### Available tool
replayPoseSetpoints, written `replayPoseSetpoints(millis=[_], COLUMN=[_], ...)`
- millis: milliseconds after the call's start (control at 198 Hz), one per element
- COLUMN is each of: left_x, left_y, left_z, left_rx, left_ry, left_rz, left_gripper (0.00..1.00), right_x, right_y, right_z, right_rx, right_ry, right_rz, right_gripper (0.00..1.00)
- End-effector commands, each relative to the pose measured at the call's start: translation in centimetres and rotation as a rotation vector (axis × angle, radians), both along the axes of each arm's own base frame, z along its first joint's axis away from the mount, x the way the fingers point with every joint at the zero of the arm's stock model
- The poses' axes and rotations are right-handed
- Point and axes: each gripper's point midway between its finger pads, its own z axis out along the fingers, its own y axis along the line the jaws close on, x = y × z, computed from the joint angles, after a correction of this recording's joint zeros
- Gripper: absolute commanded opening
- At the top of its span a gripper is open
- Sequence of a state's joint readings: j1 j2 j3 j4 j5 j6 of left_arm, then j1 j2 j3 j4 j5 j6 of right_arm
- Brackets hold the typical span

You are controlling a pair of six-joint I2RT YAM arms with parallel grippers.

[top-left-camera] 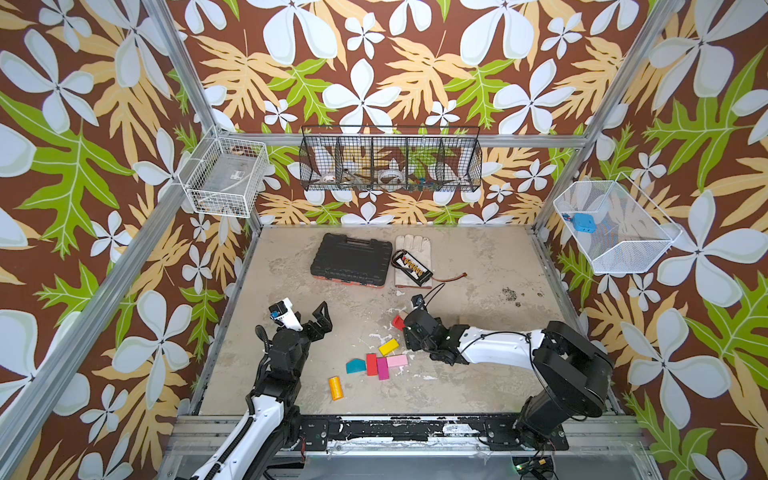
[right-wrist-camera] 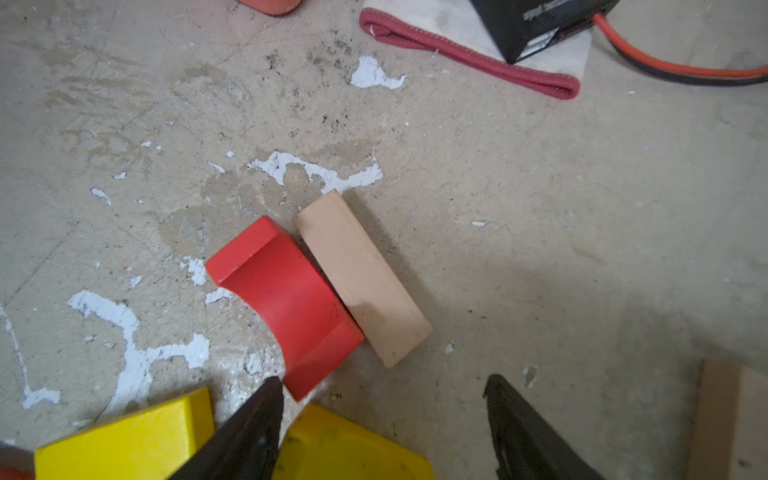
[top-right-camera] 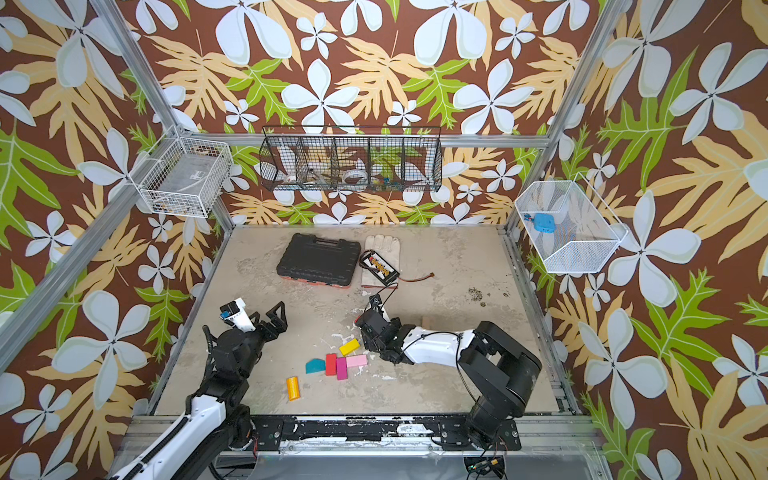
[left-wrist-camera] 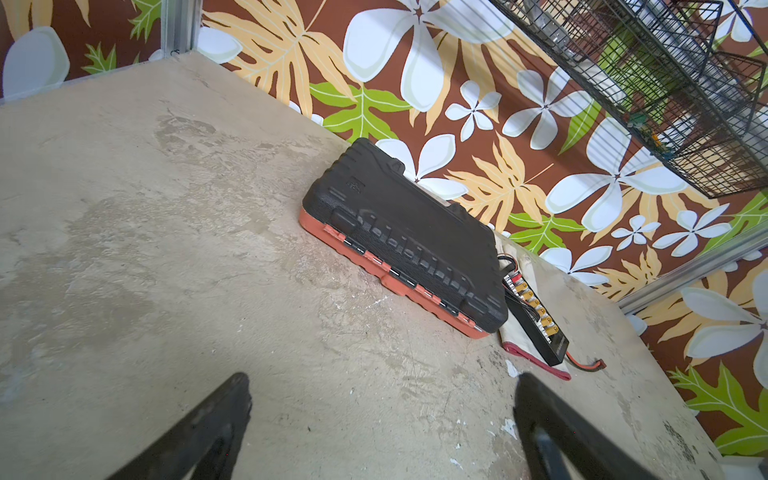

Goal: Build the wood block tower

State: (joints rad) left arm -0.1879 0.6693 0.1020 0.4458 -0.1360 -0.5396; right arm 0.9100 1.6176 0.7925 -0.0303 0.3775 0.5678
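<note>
Several wood blocks lie flat and loose on the table, and no tower stands among them. A yellow block [top-left-camera: 388,346], a pink one [top-left-camera: 397,360], a red one [top-left-camera: 371,364], a magenta one [top-left-camera: 382,368], a teal wedge [top-left-camera: 355,366] and an orange cylinder [top-left-camera: 335,387] lie near the front. A red arch [right-wrist-camera: 286,303] touches a tan block [right-wrist-camera: 361,278]. My right gripper [right-wrist-camera: 382,399] hovers open just short of them, one finger [right-wrist-camera: 257,424] by the arch's corner, with yellow block faces [right-wrist-camera: 345,449] beneath it. My left gripper [left-wrist-camera: 382,380] is wide open over bare table, at left [top-left-camera: 307,318].
A black ribbed case [top-left-camera: 351,259] lies at the back, beside a pale glove [top-left-camera: 413,249] with a black battery pack [top-left-camera: 412,264] and its red lead on top. Another tan block [top-right-camera: 428,321] lies behind the right arm. Wire baskets [top-left-camera: 390,160] hang on the walls.
</note>
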Motion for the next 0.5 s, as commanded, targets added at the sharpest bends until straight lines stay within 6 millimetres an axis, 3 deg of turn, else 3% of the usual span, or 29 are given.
replayPoseSetpoints(millis=[0,181,499], left_x=[0.2,0.1,0.1], left_y=[-0.1,-0.1,-0.1], left_z=[0.8,0.8,0.8], left_rx=[0.004,0.002,0.004], left_ry=[-0.027,-0.028,-0.03], left_rz=[-0.005,-0.008,-0.007], left_gripper=[1.0,1.0,1.0], right_x=[0.6,1.8,3.6], right_y=[-1.4,-2.9,-1.4], right_z=[1.2,1.5,-0.9], right_rx=[-0.005,0.048,-0.017], right_ry=[-0.044,-0.046,0.003], right_rz=[-0.042,-0.103,-0.104], right_gripper=[0.76,0.73,0.69])
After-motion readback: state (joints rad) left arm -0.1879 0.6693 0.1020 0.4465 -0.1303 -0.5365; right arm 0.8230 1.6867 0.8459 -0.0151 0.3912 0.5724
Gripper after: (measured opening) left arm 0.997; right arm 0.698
